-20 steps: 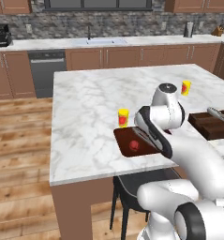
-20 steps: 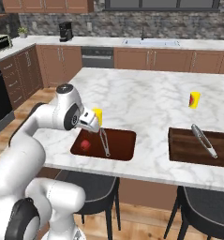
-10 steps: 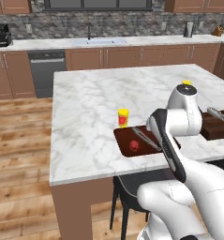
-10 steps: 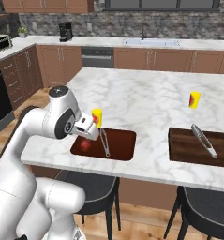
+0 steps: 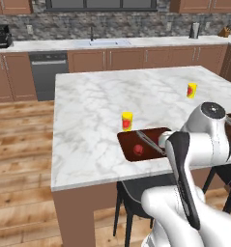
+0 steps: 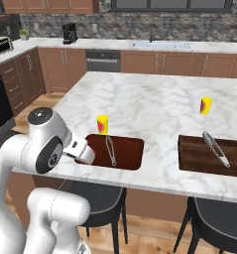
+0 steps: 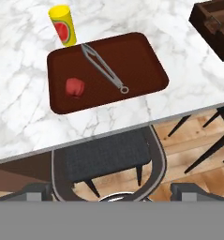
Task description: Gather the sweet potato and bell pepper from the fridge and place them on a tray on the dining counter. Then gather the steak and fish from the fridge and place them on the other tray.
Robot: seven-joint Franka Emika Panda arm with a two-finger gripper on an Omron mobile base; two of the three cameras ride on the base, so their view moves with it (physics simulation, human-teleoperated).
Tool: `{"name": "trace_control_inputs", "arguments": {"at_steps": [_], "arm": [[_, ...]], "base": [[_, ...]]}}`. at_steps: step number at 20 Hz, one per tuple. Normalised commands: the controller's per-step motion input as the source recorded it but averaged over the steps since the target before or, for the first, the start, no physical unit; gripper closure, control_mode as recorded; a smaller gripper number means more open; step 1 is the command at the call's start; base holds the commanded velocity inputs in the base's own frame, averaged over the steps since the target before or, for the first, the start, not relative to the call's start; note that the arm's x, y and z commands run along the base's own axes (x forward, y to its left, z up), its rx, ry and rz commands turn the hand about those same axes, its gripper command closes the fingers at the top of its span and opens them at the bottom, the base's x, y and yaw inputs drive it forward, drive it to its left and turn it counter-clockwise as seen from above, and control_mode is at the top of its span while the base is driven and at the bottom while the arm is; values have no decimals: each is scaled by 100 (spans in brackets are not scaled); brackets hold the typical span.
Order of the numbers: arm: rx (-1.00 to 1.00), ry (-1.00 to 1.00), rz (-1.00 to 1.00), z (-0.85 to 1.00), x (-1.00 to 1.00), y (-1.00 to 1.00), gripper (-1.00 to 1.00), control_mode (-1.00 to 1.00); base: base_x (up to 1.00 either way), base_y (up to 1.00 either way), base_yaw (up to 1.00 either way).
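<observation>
A red bell pepper point(image 7: 75, 86) lies at the left end of the brown tray point(image 7: 137, 56) on the dining counter, beside metal tongs point(image 7: 104, 69). From the left base the pepper point(image 5: 138, 150) shows on the same tray point(image 5: 124, 140). My gripper point(image 7: 111, 192) is open and empty, hanging off the counter's near edge above a stool and apart from the tray. From the right base the gripper point(image 6: 83, 151) covers the near left corner of the tray point(image 6: 130, 149). The other tray point(image 6: 199, 154), darker, sits to the right with its own tongs point(image 6: 215, 148). Sweet potato, steak, fish and fridge are out of view.
A yellow cup point(image 7: 63, 26) stands just behind the first tray, and a second yellow cup point(image 6: 206, 105) stands behind the other tray. Dark stools point(image 7: 104, 159) are tucked under the counter's near edge. The marble counter point(image 5: 97, 96) stretches bare beyond the trays.
My hand has drawn back from above the tray toward the counter's near edge and lower, with the jaws staying open. The pepper stays on the tray.
</observation>
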Motion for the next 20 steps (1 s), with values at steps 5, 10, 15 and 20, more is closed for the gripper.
{"name": "trace_control_inputs", "arguments": {"at_steps": [5,10,15,20], "arm": [[-1,1,1,-3,-4,9,-100,100],[0,0,0,0,0,0,-100,100],[0,0,0,0,0,0,-100,100],[0,0,0,0,0,0,-100,100]], "base": [[0,0,0],[-39,-34,-13],[-42,-52,-46],[-23,-55,-51]]}}
